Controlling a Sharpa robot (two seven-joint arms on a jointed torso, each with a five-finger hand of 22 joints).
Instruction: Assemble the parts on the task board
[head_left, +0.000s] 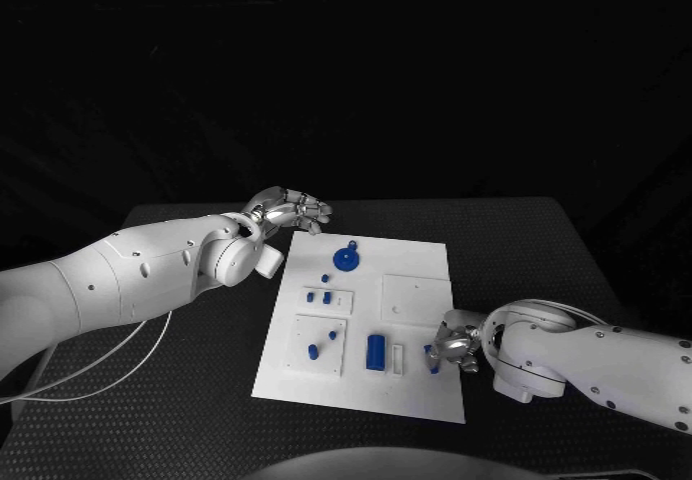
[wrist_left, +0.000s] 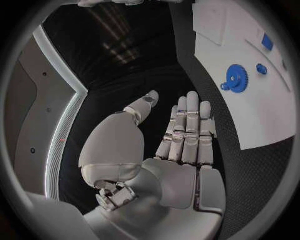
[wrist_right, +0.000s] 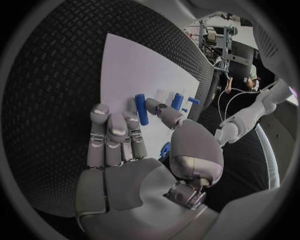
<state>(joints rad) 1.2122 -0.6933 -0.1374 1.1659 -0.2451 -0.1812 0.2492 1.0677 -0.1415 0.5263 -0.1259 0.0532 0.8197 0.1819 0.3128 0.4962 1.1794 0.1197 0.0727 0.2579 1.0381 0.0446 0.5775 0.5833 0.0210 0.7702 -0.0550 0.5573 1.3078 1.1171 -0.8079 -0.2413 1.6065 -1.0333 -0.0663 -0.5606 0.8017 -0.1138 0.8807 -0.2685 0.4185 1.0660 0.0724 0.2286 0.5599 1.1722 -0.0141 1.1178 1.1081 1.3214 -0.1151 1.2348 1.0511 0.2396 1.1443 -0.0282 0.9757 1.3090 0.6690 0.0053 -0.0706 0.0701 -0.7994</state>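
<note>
The white task board (head_left: 418, 290) lies mid-frame on the black table (head_left: 548, 250). On it are a blue gear (head_left: 348, 259) near the top and a blue cylinder (head_left: 376, 349) beside a recess low down. The left hand (head_left: 289, 211), at the board's upper-left corner, holds nothing, fingers together and loosely curled. The right hand (head_left: 454, 345), at the lower right edge, pinches a small blue peg (wrist_right: 142, 109).

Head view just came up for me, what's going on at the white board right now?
The right hand hovers low over the near right edge of the white rectangular task board, gripping a small blue cylindrical peg. The left hand is partly open and holds nothing, off the board's far left corner near the round blue gear.
</note>
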